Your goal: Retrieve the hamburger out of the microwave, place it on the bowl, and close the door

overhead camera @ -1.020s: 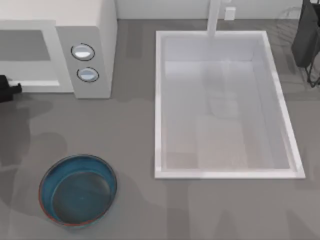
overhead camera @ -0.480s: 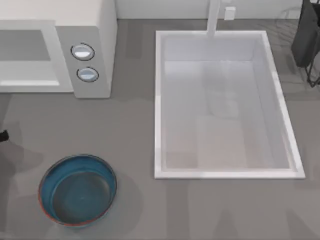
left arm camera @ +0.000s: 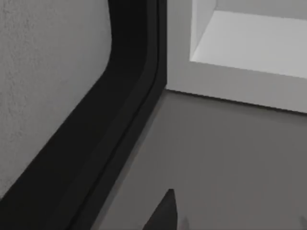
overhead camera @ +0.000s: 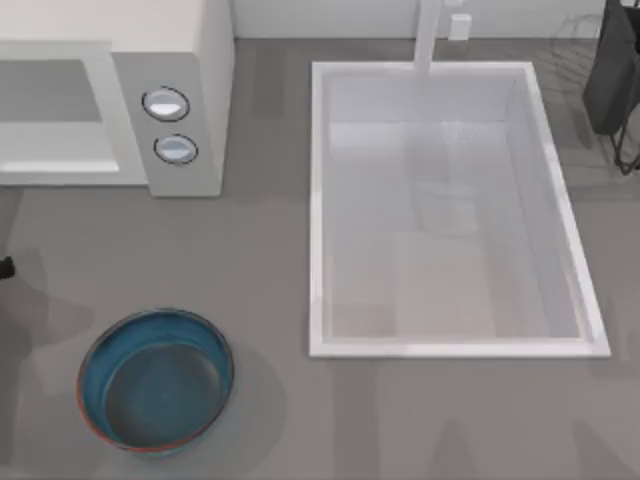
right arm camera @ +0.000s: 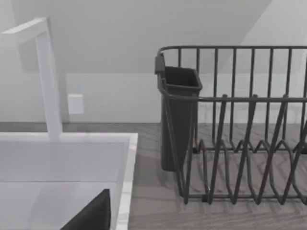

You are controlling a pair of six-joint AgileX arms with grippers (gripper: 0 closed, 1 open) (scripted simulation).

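The white microwave [overhead camera: 170, 60] stands at the back left, its cavity [overhead camera: 50, 105] facing the table and its two knobs [overhead camera: 166, 104] on the side panel. The hamburger is hidden. The blue bowl [overhead camera: 155, 380] with a reddish rim sits empty at the front left. My left gripper [overhead camera: 4, 268] pokes in at the table's left edge, between the microwave and the bowl. In the left wrist view the door [left arm camera: 43, 72], a grey panel with a dark border, stands open beside the cavity's white floor [left arm camera: 254, 40]. A dark part of my right gripper [right arm camera: 91, 215] hangs near the sink's corner.
A large white sink [overhead camera: 318, 200] with a tap [overhead camera: 428, 35] takes up the middle and right of the table. A dark wire dish rack [right arm camera: 240, 129] with a cutlery cup [right arm camera: 178, 115] stands at the back right. Bare grey counter [overhead camera: 260, 260] lies between bowl, microwave and sink.
My left gripper has drawn back from the microwave's front toward the near left edge, mostly leaving the top view. Bowl, microwave and sink have stayed put.
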